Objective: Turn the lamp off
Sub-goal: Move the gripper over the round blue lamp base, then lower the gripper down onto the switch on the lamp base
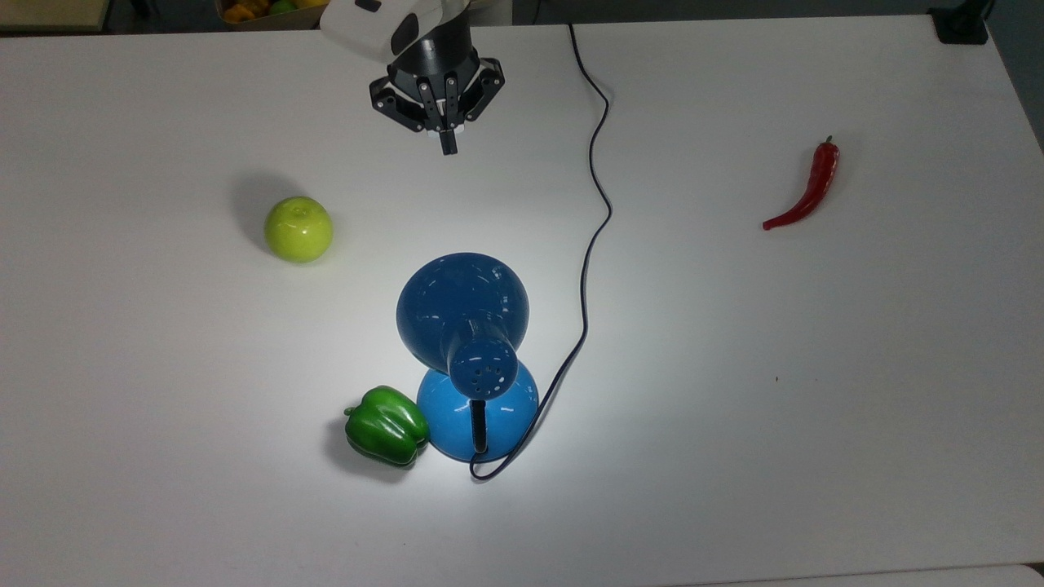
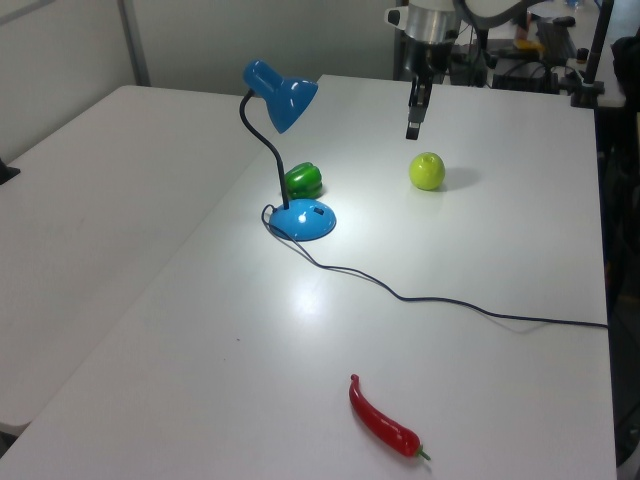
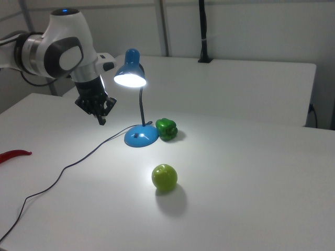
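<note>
Hanging above the white tabletop [image 1: 734, 408], the claw [image 1: 448, 147] points downward with its two fingers pressed together, closed on nothing. In the top view it sits near the upper edge, well apart from everything on the surface; in the left view [image 2: 412, 131] its tip shows just above the apple [image 2: 427, 171], and in the right view [image 3: 101, 121] it is at the lamp's left, above the cord [image 3: 78, 159].

Nearest it in the top view, the cord [image 1: 599, 204] runs down in loose bends from the far edge to the lamp [image 1: 462, 314], which stands near the middle of the tabletop. Its shade glows in the right view [image 3: 130, 76] and a bright patch lies on the surface around its base [image 1: 457, 416], so it is lit. A pepper [image 1: 385, 425] touches the base on the top view's left. The apple [image 1: 298, 229] lies apart, toward the top view's left. A chili [image 1: 807, 191] lies far off at the top view's right.
</note>
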